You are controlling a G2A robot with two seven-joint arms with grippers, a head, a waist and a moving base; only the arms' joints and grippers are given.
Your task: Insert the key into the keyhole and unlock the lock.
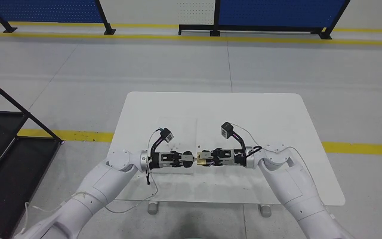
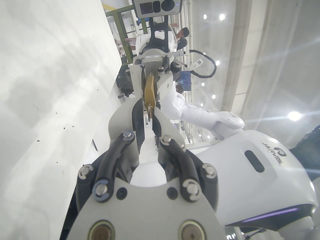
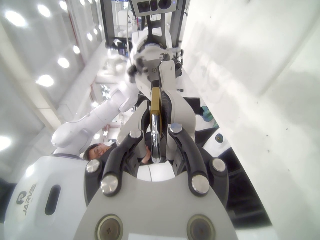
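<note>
Both arms meet above the front middle of the white table [image 1: 268,119]. My right gripper [image 3: 156,106] is shut on the brass padlock [image 3: 155,99]; its chrome shackle [image 3: 155,138] points back toward the wrist. In the top view the padlock [image 1: 203,158] sits between the right gripper [image 1: 210,158] and the left gripper [image 1: 187,158]. My left gripper [image 2: 148,112] is closing on a small key [image 2: 149,109]. The key's tip meets the end of the padlock [image 2: 150,91]. How deep the key sits in the keyhole is hidden by the fingers.
A black rack [image 1: 18,149] stands left of the table. Blue partition panels [image 1: 280,12] line the far side of the floor. The tabletop behind the grippers is bare.
</note>
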